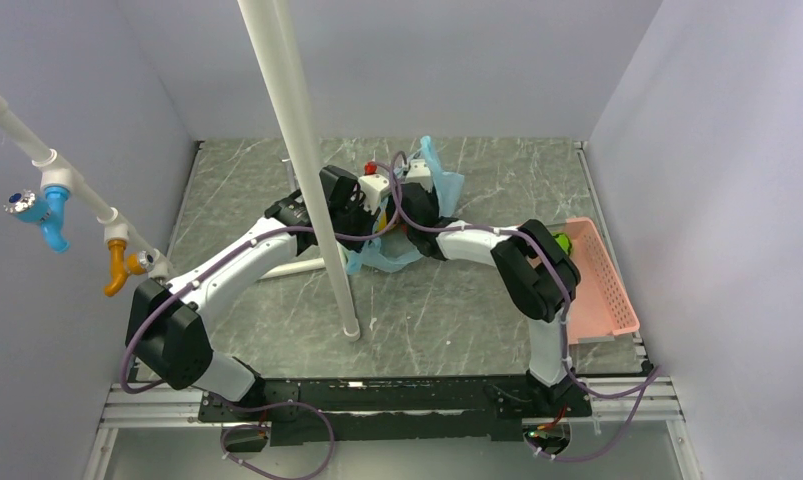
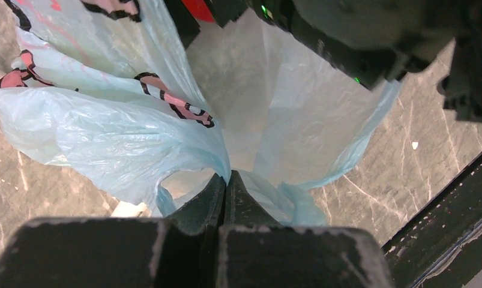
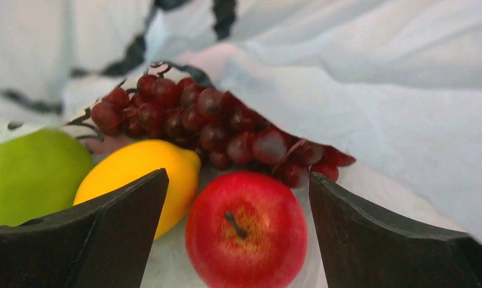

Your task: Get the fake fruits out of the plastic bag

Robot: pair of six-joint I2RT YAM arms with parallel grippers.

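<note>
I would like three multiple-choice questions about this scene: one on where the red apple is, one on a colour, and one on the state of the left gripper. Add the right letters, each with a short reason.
1. Where is the red apple?
A. outside the bag
B. in the bag, between the open fingers of the right gripper
C. held by the left gripper

2. In the right wrist view, what colour is the fruit left of the lemon?
A. green
B. blue
C. white

3. What is the left gripper's state?
A. open, holding nothing
B. shut on the lemon
C. shut on the bag

Answers:
1 B: the right wrist view shows the apple on the bag's film, with one finger on each side.
2 A: a green fruit lies beside the lemon.
3 C: the left wrist view shows its closed fingers pinching the bag's edge.
</note>
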